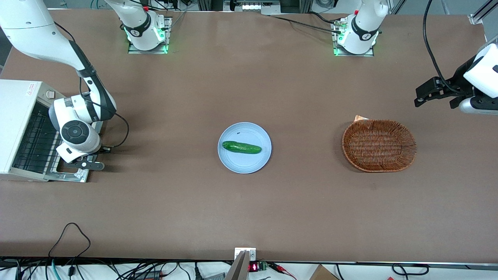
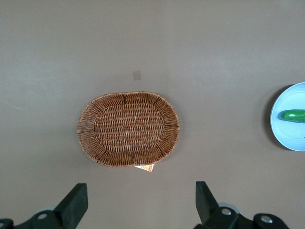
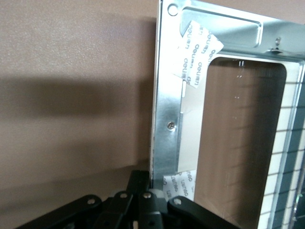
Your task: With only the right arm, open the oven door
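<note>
The small white toaster oven (image 1: pixel 17 112) stands at the working arm's end of the table. Its oven door (image 1: pixel 74 175) lies folded down flat on the table in front of the oven, bare metal inside face up. The right arm's wrist hangs over the door and hides most of it. My gripper (image 1: pixel 92 165) is low at the door's outer edge, fingers together. In the right wrist view the shut fingers (image 3: pixel 142 181) rest against the edge of the door's metal frame (image 3: pixel 167 95), beside the glass window (image 3: pixel 238 143). The handle is hidden.
A blue plate (image 1: pixel 249 163) with a cucumber (image 1: pixel 241 147) sits mid-table. A wicker basket (image 1: pixel 379 145) lies toward the parked arm's end, also seen in the left wrist view (image 2: pixel 128 129). The oven's wire rack (image 1: pixel 29 144) shows inside. White tape (image 3: pixel 198 52) sticks to the door.
</note>
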### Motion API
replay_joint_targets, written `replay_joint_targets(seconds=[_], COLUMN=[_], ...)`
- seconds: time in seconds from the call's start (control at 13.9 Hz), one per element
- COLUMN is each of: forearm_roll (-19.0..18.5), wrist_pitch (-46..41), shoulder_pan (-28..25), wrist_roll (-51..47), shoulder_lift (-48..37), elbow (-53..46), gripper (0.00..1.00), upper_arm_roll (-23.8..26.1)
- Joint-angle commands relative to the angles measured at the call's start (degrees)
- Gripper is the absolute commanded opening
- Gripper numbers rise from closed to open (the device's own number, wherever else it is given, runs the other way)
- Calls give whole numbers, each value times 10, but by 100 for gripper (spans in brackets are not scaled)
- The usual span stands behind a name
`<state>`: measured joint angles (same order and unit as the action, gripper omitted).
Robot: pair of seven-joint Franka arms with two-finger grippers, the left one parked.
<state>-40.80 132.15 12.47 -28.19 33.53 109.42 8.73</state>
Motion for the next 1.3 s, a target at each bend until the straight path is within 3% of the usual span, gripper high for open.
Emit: replay_joint_targets(seconds=[0.0,0.36,0.65,0.79,1.15,1.23], forearm_roll=[-31,18,26,61,70,91], wrist_pitch=[-4,0,0,-1,-3,-7], shoulder_pan=[18,17,16,15,14,12], wrist_roll=[7,6,6,6,-9,-7], shoulder_lift=[0,-4,-11,-16,-25,-35], elbow=[-8,-10,-10,-9,-8,-8], gripper=[2,2,2,2,2,2], upper_arm_roll=[-25,-4,15,27,44,46])
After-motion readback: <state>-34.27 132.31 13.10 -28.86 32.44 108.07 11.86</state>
